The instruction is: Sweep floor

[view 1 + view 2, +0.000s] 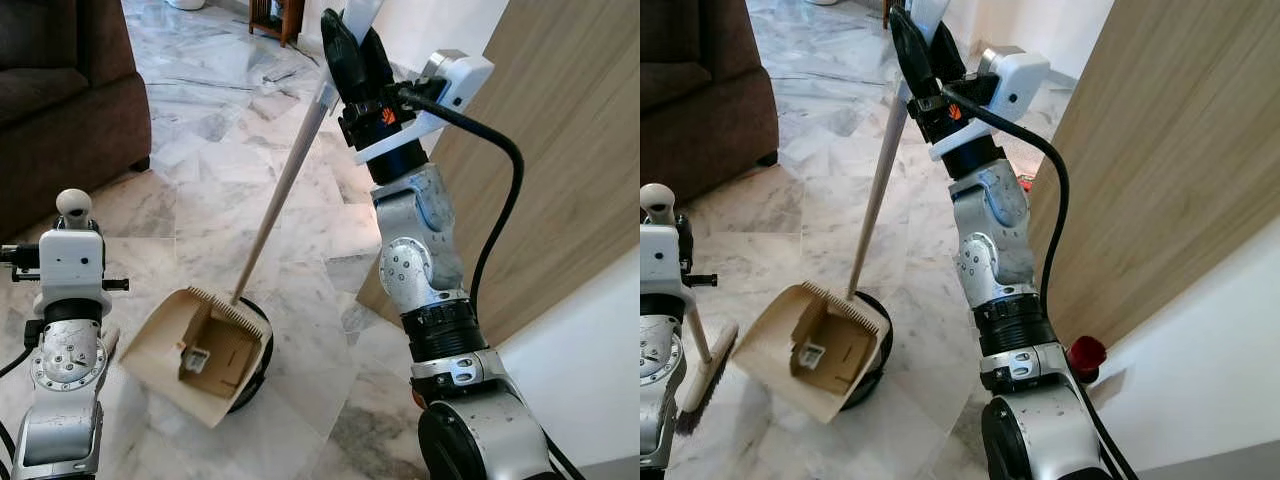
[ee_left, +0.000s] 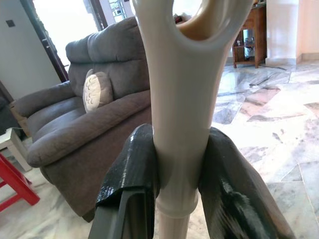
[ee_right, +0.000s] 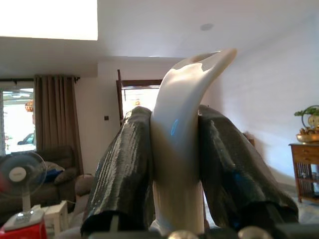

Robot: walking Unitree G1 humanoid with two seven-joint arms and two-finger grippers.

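A marble floor (image 1: pixel 200 215) in a living room, seen from the robot's head. The right gripper (image 1: pixel 352 55) is raised high, its two black fingers (image 3: pixel 127 169) closed around the white top end of a long dustpan handle (image 1: pixel 285 185). The handle slants down and to the left to a beige dustpan (image 1: pixel 200 355), which is held above the floor between the two arms, its open side facing up. Inside the pan lies a piece of cardboard with a small label. A round black object (image 1: pixel 255 350) sits beneath the pan's far edge.

The left gripper (image 2: pixel 182 164) is low at the robot's left side. Its fingers (image 2: pixel 132 169) are closed on the cream plastic grip of a broom handle (image 2: pixel 182 109), just below a loop at the top. In the right eye view, the broom head (image 1: pixel 702 385) rests on the floor beside the left arm, close to the dustpan.

A grey sofa (image 2: pixel 84 124) stands to the left, and a wooden panel (image 1: pixel 560 150) rises on the right.
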